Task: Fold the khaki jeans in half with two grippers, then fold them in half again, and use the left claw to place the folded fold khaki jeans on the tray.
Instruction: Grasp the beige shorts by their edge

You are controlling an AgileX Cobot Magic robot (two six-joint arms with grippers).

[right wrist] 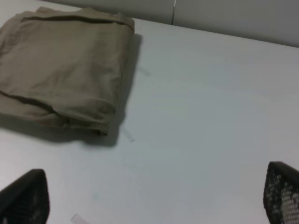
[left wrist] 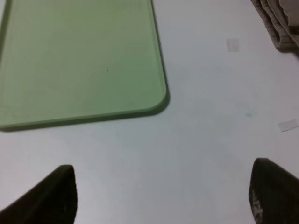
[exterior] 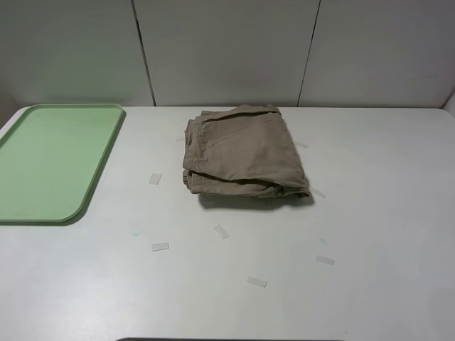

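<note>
The tray (exterior: 53, 160), pale green with a low rim, sits at the left edge of the tabletop (exterior: 384, 213), its long side running front to back. Nothing lies in it.

Right of the tray, small pale tape strips (exterior: 155, 178) are stuck flat here and there on the tabletop, some between tray and cloth, others nearer the front edge and off to the right.

The jeans (exterior: 242, 153) lie in the middle of the tabletop, toward the back, well apart from the tray. They are folded into a compact, thick, roughly square bundle. Stacked layers show along its left and front sides, and the top face is fairly smooth. It casts a shadow along its front edge.

The left gripper (left wrist: 163, 189) shows in its wrist view alone. Its two dark fingers (left wrist: 56, 196) are spread wide with bare tabletop between them, gripping nothing. The tray's rounded corner lies ahead of them, and a corner of the jeans shows at the far side.

The right gripper (right wrist: 156, 193) also shows only in its wrist view, fingers (right wrist: 280, 193) wide apart and empty over bare tabletop. The jeans lie ahead of them, off to one side, with a tape strip just beside the bundle's near corner.
</note>
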